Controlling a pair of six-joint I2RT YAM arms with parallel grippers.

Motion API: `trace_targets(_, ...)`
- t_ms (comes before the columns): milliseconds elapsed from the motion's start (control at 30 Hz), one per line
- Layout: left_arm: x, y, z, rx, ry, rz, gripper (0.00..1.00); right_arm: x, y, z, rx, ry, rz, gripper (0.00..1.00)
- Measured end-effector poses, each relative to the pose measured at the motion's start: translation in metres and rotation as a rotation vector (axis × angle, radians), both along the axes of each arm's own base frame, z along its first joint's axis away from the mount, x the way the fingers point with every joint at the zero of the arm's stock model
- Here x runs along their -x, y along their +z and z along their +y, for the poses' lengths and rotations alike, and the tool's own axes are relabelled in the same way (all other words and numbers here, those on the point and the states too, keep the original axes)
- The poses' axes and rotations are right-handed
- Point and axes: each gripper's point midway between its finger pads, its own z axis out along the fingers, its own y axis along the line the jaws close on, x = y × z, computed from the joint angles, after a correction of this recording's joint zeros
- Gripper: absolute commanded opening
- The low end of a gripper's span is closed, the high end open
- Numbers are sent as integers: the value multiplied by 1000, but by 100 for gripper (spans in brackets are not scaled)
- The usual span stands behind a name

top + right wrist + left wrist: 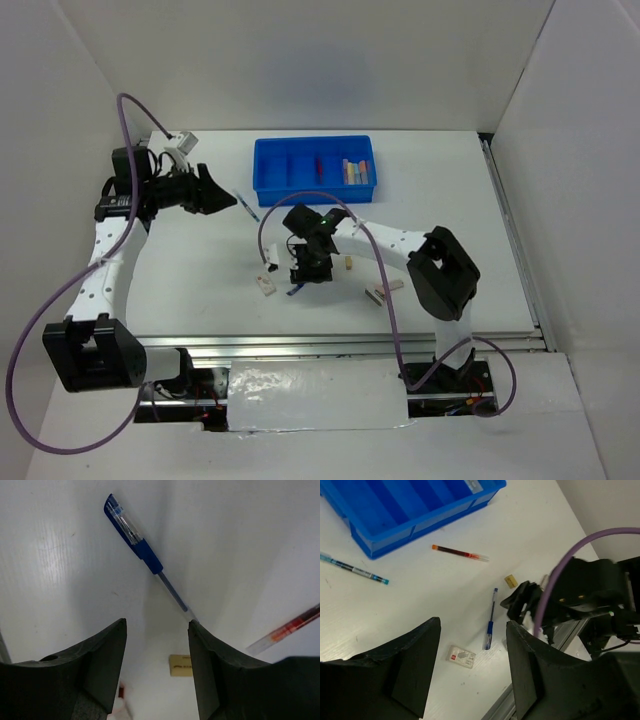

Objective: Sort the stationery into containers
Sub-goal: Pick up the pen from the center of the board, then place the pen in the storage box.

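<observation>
A pen pickup is being lined up. The blue tray point(280, 168) is lying well beyond the right claw point(157, 625), which is being held open and empty. The blue pen point(145, 555), just ahead of it, likely needs straddling. The left claw point(473, 623) is likewise open, empty.

"What sort of place was it?"

"A robotics lab cell, from where I drove it: plain white board walls point(300, 60) boxed in a white tabletop point(200, 280), with a silver aluminium rail point(330, 345) and thick purple cables point(610, 532)."
</observation>
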Motion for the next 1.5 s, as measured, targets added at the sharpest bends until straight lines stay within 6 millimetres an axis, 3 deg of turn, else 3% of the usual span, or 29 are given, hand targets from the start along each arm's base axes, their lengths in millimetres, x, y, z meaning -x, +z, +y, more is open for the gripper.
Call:
trace_targets(133,5,11,-3,-1,-32,-48,66,-2,-19,1,52,94,-18,59)
trace_targets(400,5,6,2,8,-29,-33,66,-13,-42,1,110,189,-58,56)
trace_targets(867,-2,-4,18,19,-2,-9,66,-21,-46,6,143,291,-72,7)
trace_targets(967,-4,-4,24,21,13,-9,65,-20,-45,6,146,287,-75,0)
trace_targets(1100,-6,-4,27,24,24,-13,65,-11,-40,7,122,245,-39,0)
trace_targets(1200,-7,-3,27,34,31,-7,65,-3,-17,11,57,173,-2,0)
trace_targets(1300,-10,0,28,37,35,-20,65,-15,38,33,-106,31,24,0)
trace_targets(1333,-11,1,28,42,41,-22,65,-32,68,45,-204,-36,18,0)
trace_targets(1400,-14,3,28,46,49,-35,65,-74,124,50,-369,-177,-19,0)
trace_targets(1500,-19,1,30,54,71,-39,65,-147,202,22,-584,-433,-103,0)
